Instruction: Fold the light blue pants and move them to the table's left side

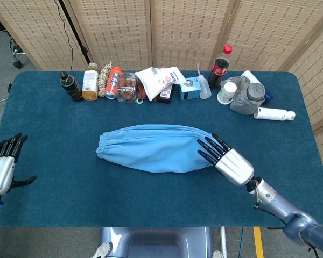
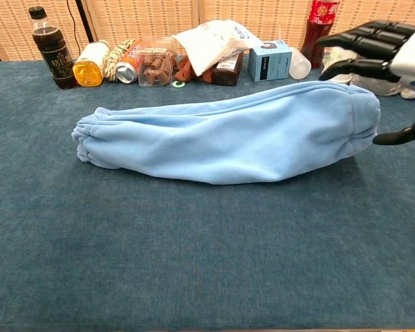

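Light blue fleece-like pants (image 1: 157,148) lie folded into one long bundle at the middle of the dark blue table (image 1: 151,199), lengthwise from left to right, gathered cuffs at the left end, waistband at the right.

The right hand (image 1: 226,158) is over the waistband end, fingers (image 2: 360,41) straight and apart, holding nothing; in the chest view the fingertips stand above the cloth (contact cannot be confirmed), with the thumb lower and off the bundle's end.

The left hand (image 1: 2,166) sits near the table's left edge, well apart from the pants, fingers extended, thumb out, nothing in it.

Along the far edge: a dark drink bottle (image 2: 50,50), a yellow bottle (image 2: 90,66), a white bag (image 2: 211,34), a light blue box (image 2: 270,59), a red-capped cola bottle (image 1: 220,64) and a paper cup (image 1: 226,91).
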You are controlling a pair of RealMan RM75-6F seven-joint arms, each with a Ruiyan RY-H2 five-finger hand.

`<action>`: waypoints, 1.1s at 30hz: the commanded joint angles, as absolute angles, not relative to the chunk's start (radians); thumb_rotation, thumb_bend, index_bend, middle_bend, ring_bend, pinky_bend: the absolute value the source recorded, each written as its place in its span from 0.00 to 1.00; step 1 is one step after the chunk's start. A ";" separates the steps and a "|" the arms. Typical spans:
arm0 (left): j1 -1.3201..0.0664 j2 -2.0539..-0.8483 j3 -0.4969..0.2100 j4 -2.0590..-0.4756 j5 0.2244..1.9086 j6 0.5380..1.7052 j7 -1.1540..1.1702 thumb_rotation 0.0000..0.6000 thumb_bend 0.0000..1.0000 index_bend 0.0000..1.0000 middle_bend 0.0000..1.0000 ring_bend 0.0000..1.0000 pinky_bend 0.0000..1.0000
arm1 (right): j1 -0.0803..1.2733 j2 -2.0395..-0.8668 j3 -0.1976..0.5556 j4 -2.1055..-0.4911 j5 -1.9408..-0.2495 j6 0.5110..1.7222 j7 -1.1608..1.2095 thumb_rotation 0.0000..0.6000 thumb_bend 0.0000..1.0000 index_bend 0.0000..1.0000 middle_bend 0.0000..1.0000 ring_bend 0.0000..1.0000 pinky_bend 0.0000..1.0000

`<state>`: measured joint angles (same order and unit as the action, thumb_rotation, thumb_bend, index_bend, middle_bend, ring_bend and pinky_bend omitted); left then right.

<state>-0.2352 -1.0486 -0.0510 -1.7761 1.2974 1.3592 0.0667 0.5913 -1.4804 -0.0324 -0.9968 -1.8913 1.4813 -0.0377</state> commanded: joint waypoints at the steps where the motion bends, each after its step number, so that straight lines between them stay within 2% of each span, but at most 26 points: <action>1: -0.234 -1.049 -0.055 -1.776 1.296 1.355 0.062 1.00 0.11 0.00 0.00 0.00 0.00 | 0.632 -1.476 -0.036 -1.041 -1.874 1.365 -0.113 1.00 0.00 0.16 0.00 0.00 0.07; 11: -0.230 -1.050 -0.067 -1.775 1.286 1.343 0.070 1.00 0.11 0.00 0.00 0.00 0.00 | 0.630 -1.540 -0.035 -0.940 -1.799 1.252 -0.142 1.00 0.00 0.15 0.00 0.00 0.03; 16: -0.226 -1.045 -0.071 -1.772 1.280 1.335 0.057 1.00 0.11 0.00 0.00 0.00 0.00 | 0.629 -1.588 -0.042 -0.826 -1.784 1.242 -0.092 1.00 0.00 0.22 0.02 0.00 0.09; 19: -0.227 -1.044 -0.073 -1.771 1.276 1.326 0.055 1.00 0.11 0.00 0.00 0.00 0.00 | 0.626 -1.619 -0.049 -0.762 -1.788 1.261 -0.052 1.00 0.01 0.28 0.08 0.00 0.13; 22: -0.227 -1.044 -0.074 -1.773 1.278 1.322 0.055 1.00 0.11 0.00 0.00 0.00 0.00 | 0.623 -1.651 -0.053 -0.698 -1.792 1.292 -0.009 1.00 0.16 0.36 0.17 0.00 0.16; 25: -0.226 -1.045 -0.073 -1.773 1.280 1.319 0.057 1.00 0.11 0.00 0.00 0.00 0.00 | 0.621 -1.676 -0.053 -0.652 -1.792 1.316 0.024 1.00 0.36 0.43 0.27 0.03 0.18; 29: -0.227 -1.044 -0.074 -1.772 1.277 1.312 0.058 1.00 0.11 0.00 0.00 0.00 0.00 | 0.613 -1.712 -0.051 -0.591 -1.797 1.377 0.055 1.00 0.60 0.55 0.39 0.14 0.25; 33: -0.226 -1.043 -0.074 -1.773 1.280 1.307 0.056 1.00 0.11 0.00 0.00 0.00 0.00 | 0.610 -1.754 -0.043 -0.523 -1.795 1.436 0.090 1.00 0.68 0.61 0.46 0.20 0.30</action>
<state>-0.2259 -1.0432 -0.0740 -1.7730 1.2798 1.3075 0.0559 0.6130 -1.7334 -0.0479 -0.5472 -1.7961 1.4185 0.0703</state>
